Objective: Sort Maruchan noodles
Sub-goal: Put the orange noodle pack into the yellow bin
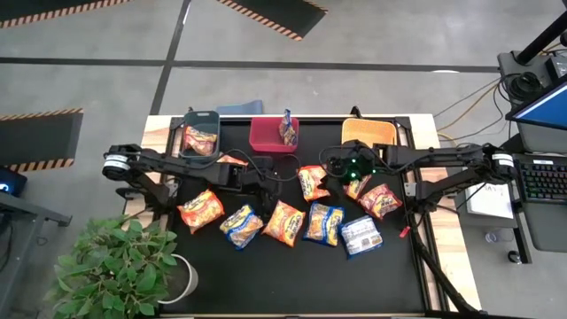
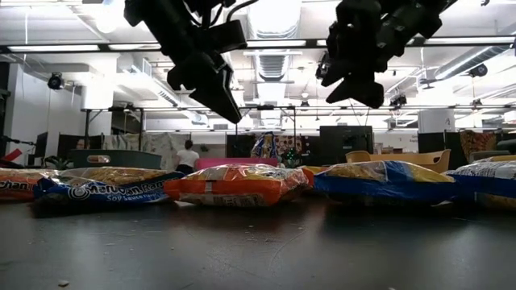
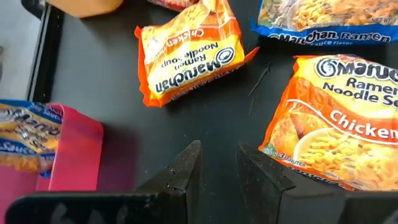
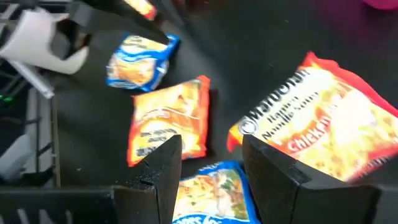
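Several Maruchan packets lie flat on the black mat: orange ones [image 1: 201,210] [image 1: 283,221] [image 1: 312,182], blue-and-yellow ones [image 1: 241,226] [image 1: 324,222], a silver-white one [image 1: 361,236] and a red-orange one [image 1: 381,200]. One orange packet lies in the dark grey bin [image 1: 199,137]; a blue one stands in the red bin [image 1: 273,133]. My left gripper [image 1: 275,173] [image 3: 217,149] hangs open above bare mat, short of the orange packet [image 3: 189,53]. My right gripper [image 1: 330,180] [image 4: 211,140] is open in the air beside that packet [image 4: 323,124]. In the low view both grippers [image 2: 218,97] [image 2: 359,84] hang well above the packets.
Three bins stand in a row along the far edge: dark grey, red, and orange [image 1: 368,133]. The two grippers are close together over the mat's middle. Bare mat lies along the near edge [image 1: 292,275]. A potted plant [image 1: 115,266] stands off the near left corner.
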{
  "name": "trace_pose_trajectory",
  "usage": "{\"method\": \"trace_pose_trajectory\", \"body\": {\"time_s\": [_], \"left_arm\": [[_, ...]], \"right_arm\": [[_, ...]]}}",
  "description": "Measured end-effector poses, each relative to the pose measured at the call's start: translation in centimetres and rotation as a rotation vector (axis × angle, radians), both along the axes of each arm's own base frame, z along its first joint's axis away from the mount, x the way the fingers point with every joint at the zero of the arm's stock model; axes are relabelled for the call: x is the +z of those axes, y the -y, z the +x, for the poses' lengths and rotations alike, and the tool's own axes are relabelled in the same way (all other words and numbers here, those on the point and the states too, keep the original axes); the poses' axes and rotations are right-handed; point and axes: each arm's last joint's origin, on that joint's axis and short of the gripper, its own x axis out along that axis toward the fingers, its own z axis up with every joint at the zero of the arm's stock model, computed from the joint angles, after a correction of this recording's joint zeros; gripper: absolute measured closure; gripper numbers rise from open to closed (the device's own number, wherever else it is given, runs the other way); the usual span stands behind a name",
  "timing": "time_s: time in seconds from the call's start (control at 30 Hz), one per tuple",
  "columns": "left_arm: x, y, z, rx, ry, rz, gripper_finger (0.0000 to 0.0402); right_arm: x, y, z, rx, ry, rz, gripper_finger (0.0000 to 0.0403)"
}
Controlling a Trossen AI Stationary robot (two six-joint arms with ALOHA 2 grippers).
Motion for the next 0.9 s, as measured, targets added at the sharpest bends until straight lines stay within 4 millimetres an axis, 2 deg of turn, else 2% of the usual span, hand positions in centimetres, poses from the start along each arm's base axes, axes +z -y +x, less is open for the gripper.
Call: {"method": "trace_pose_trajectory", "body": {"time_s": [0.17,0.53,0.63,0.9], "left_arm": [[0.0,-0.2,-0.1,-0.024,-0.006,0.02,0.0319],[1.3,-1.4,-0.8,-0.042,0.036,-0.024,0.0319],[1.5,-1.4,-1.3,-0.043,0.043,-0.023,0.0319],[1.4,-1.3,-3.8,-0.037,0.142,-0.026,0.0319]], "right_arm": [[-0.8,0.2,0.4,-0.061,-0.127,-0.013,0.0245],[-2.9,1.0,2.9,-0.083,-0.412,-0.071,0.0245],[-3.8,1.2,3.4,-0.095,-0.497,-0.099,0.0246],[-5.7,1.6,5.3,-0.081,-0.57,-0.131,0.0254]]}}
